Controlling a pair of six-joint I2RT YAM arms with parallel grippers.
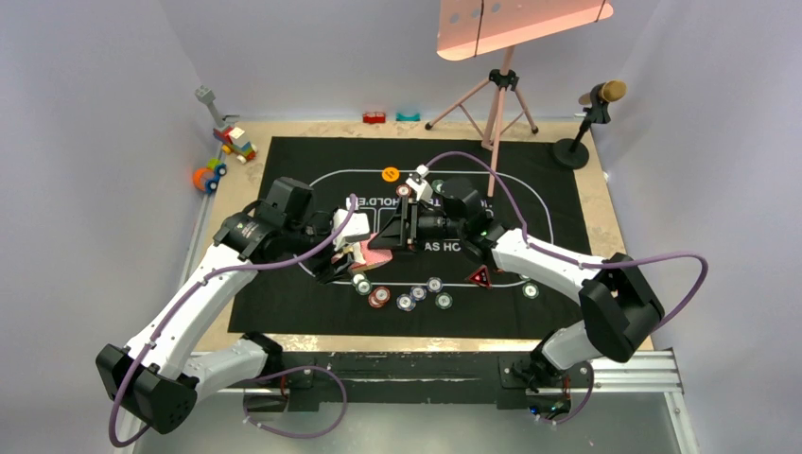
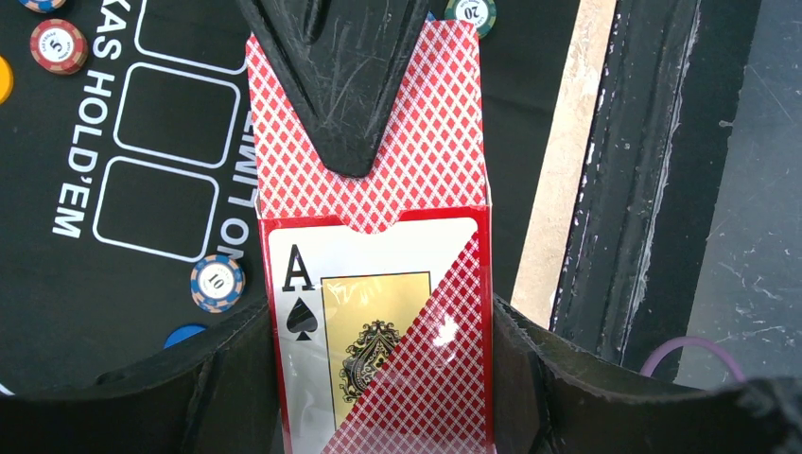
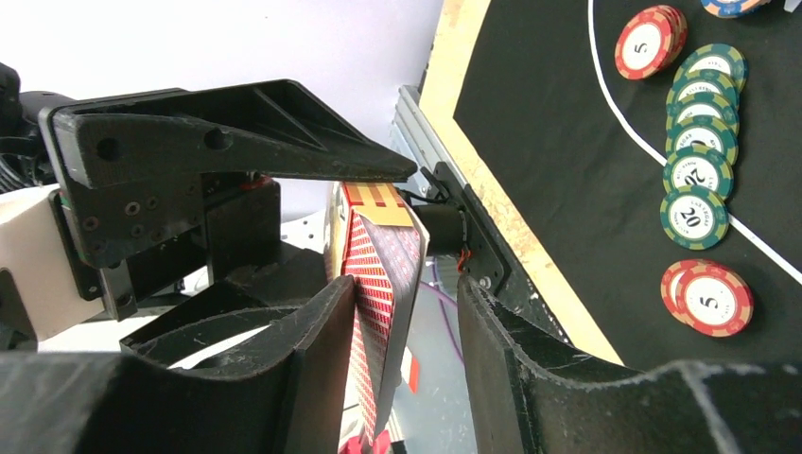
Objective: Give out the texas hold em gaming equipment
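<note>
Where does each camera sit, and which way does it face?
Top external: above, behind the arms, looking down at the mat; both arms show.
Left wrist: on the left arm, facing the card box in the left gripper.
Right wrist: on the right arm, facing the left gripper; the right gripper flanks the box.
Both wrist views share the card box.

Poker chips (image 1: 407,299) on the mat (image 1: 284,170)

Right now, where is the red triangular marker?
In the top view the red triangular marker lies on the black printed mat, right of the striped-edge poker chips and beside the right arm's white forearm.
</note>
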